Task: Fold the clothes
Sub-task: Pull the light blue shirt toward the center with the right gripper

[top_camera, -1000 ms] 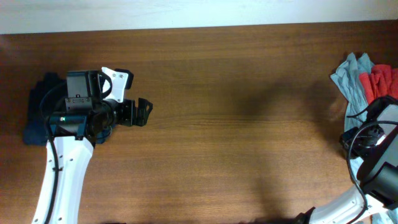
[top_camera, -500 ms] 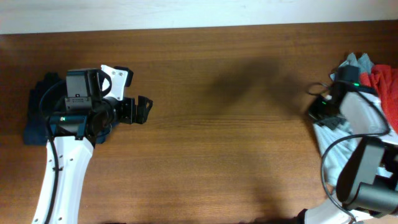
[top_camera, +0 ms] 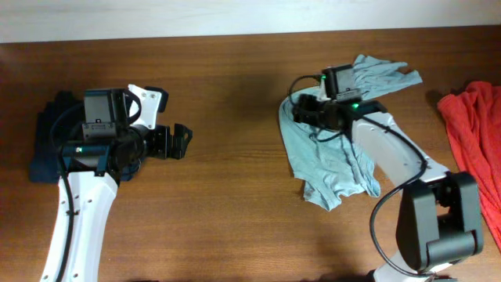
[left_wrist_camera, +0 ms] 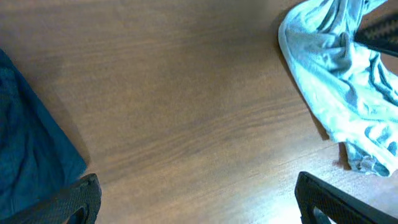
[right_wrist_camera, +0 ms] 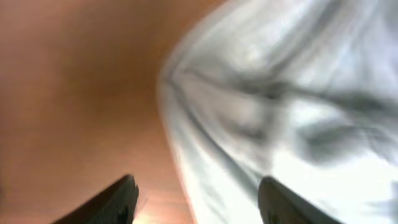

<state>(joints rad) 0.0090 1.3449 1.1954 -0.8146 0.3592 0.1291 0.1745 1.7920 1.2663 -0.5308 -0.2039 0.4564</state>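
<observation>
In under 1 second the right gripper (top_camera: 301,113) has swept the grey-blue T-shirt (top_camera: 329,160) from the pile at the right edge to centre-right. It lies crumpled and ready for spreading. The fingers of the right gripper and of the idle left gripper (top_camera: 182,141) stand apart.

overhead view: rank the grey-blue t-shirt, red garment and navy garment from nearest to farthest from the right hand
Measured from the right hand:
1. grey-blue T-shirt: right under the hand, centre-right.
2. red garment: off to the right edge.
3. navy garment: far left side, clearly the farthest.
</observation>
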